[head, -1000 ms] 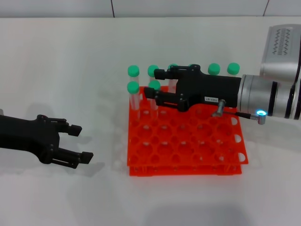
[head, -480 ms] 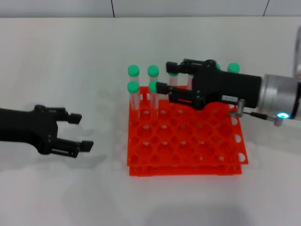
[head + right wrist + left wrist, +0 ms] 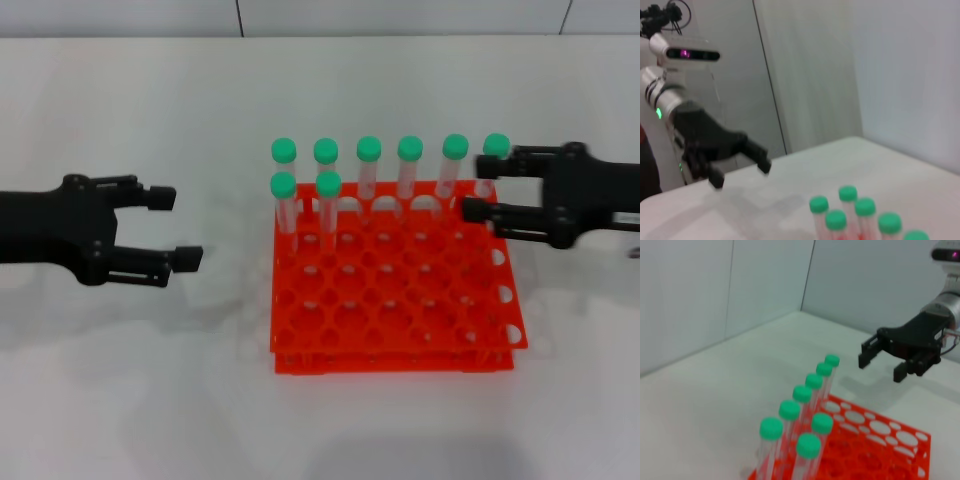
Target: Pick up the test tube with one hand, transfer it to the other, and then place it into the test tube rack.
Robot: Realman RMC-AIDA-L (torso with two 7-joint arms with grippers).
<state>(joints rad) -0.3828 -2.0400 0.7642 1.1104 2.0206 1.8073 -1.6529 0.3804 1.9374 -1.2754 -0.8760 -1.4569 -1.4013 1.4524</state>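
Note:
The orange-red test tube rack (image 3: 392,358) stands mid-table and holds several green-capped tubes: a full back row and two in the second row. The test tube (image 3: 328,195) stands upright in the second row, second hole from the left. My right gripper (image 3: 483,187) hovers open and empty at the rack's back right corner, next to the last back-row tube (image 3: 494,150). It also shows in the left wrist view (image 3: 882,367), beyond the rack (image 3: 910,432). My left gripper (image 3: 175,227) is open and empty, left of the rack, and also shows in the right wrist view (image 3: 740,175).
The white table (image 3: 120,380) runs around the rack, with a grey wall behind it. The rack's front rows of holes (image 3: 400,310) hold no tubes. In the right wrist view the tubes' green caps (image 3: 847,194) and clear upper bodies show.
My right gripper has pulled back to the right from over the rack's left side, leaving the second-row tubes standing. My left gripper has shifted slightly farther back.

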